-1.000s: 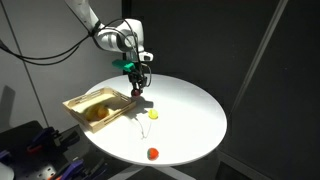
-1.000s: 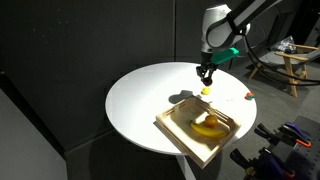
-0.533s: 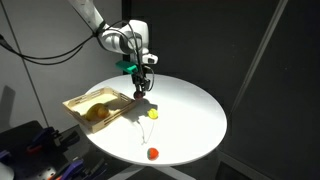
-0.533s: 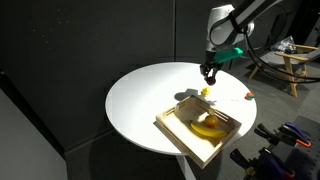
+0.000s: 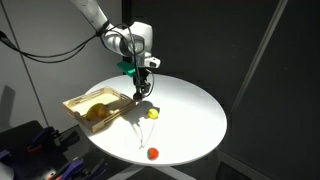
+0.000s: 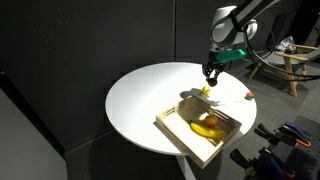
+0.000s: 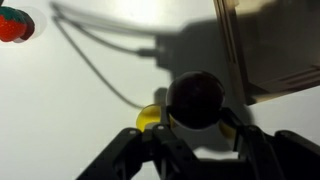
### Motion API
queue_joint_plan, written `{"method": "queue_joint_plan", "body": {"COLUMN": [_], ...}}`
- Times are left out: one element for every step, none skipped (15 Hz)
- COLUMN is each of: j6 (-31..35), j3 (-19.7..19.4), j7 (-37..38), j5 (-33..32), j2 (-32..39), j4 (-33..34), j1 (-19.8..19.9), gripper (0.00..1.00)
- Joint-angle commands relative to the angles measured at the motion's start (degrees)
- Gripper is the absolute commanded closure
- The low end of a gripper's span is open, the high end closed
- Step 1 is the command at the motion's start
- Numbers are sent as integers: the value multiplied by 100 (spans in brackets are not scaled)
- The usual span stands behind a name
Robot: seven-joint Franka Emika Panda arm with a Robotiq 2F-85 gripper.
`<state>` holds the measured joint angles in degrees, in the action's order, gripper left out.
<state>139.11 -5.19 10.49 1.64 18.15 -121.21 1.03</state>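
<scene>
My gripper (image 7: 197, 125) is shut on a dark round object (image 7: 197, 98), held above the white round table (image 5: 190, 110). It hangs just past the corner of a wooden tray (image 5: 100, 105). In both exterior views the gripper (image 5: 143, 92) (image 6: 210, 73) is over a small yellow object (image 5: 153, 113) (image 6: 205, 91) lying on the table. The yellow object also shows in the wrist view (image 7: 148, 117), half hidden behind the dark object. A small red object (image 5: 153, 153) (image 6: 249, 96) (image 7: 12, 22) lies farther off near the table's edge.
The wooden tray (image 6: 205, 128) holds a yellow banana-like thing (image 6: 207, 125) and overhangs the table's rim. Its corner shows in the wrist view (image 7: 270, 50). Dark curtains surround the table. Equipment and a chair (image 6: 290, 60) stand beyond the table.
My gripper has moved a little sideways, away from the tray's corner and over the yellow object, still holding the dark round object. Nothing on the table has moved.
</scene>
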Motion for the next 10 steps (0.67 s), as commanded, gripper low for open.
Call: {"method": "queue_joint_plan", "body": {"j6": [-70,-74,-18,-17,-17,-17,-17,-17,-17,-16], "j3": [75,73,29,29,29,29,29,29,29,29], "j7": [-138,-130,5,6,6,6,6,6,6,6], "j5": [136,126,-1,-1,-1,-1,-1,-1,-1,-1], "j2": [-92,-93,-2,3,11,18,22,24,24,24], "j4": [-65,-68,-15,-16,-16,-16,-16,-16,-16,-16], "j1": [98,93,34,33,33,32,32,32,32,32], "gripper": [72,72,72,47,47,47,47,47,47,47]}}
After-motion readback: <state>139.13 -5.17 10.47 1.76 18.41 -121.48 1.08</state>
